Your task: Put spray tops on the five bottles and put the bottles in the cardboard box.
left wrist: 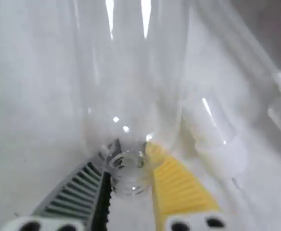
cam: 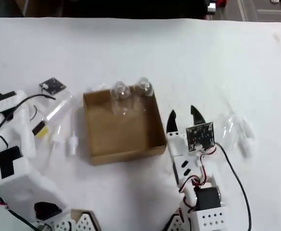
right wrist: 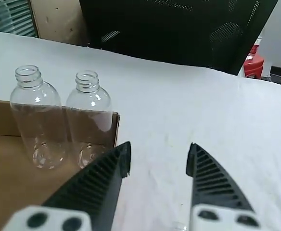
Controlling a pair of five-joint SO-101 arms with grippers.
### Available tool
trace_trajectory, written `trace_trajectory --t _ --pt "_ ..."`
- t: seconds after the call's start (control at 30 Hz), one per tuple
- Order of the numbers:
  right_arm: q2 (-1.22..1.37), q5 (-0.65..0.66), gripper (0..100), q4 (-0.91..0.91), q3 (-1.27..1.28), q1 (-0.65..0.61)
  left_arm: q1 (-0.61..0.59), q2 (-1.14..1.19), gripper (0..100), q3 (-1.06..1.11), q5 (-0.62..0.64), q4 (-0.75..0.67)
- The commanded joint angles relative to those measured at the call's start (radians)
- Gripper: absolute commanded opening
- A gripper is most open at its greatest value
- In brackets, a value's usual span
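Observation:
Two clear bottles (cam: 120, 94) (cam: 143, 89) stand upright without tops at the back of the cardboard box (cam: 126, 144). In the right wrist view the same bottles (right wrist: 37, 120) (right wrist: 88, 120) stand inside the box (right wrist: 1, 168). My left gripper (left wrist: 128, 166) is shut on the neck of a third clear bottle (left wrist: 131, 72), which lies on the table left of the box (cam: 58, 110). Two white spray tops (cam: 58, 139) (cam: 73, 143) lie beside it. My right gripper (right wrist: 157, 163) is open, with nothing between its fingers, just right of the box (cam: 184, 118).
More clear bottles (cam: 232, 126) and a white spray top (cam: 247, 140) lie on the white table to the right of my right arm. The small black board with a wire (cam: 52, 86) at the back left is the camera on my left gripper. The table's far edge runs along the top.

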Motion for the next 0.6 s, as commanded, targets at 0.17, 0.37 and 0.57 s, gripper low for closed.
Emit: trace_trajectory --t 0.17,0.37,0.57 --pt "-0.008 0.012 16.6 -0.001 0.008 -0.005 -0.016 -0.004 2 -0.358 0.098 0.293" --pt "-0.008 0.012 16.6 -0.001 0.003 -0.002 -0.019 -0.004 2 -0.690 0.075 0.638" --pt "-0.010 0.012 16.6 0.005 -0.017 -0.002 -0.048 -0.102 2 -0.809 0.048 0.707"
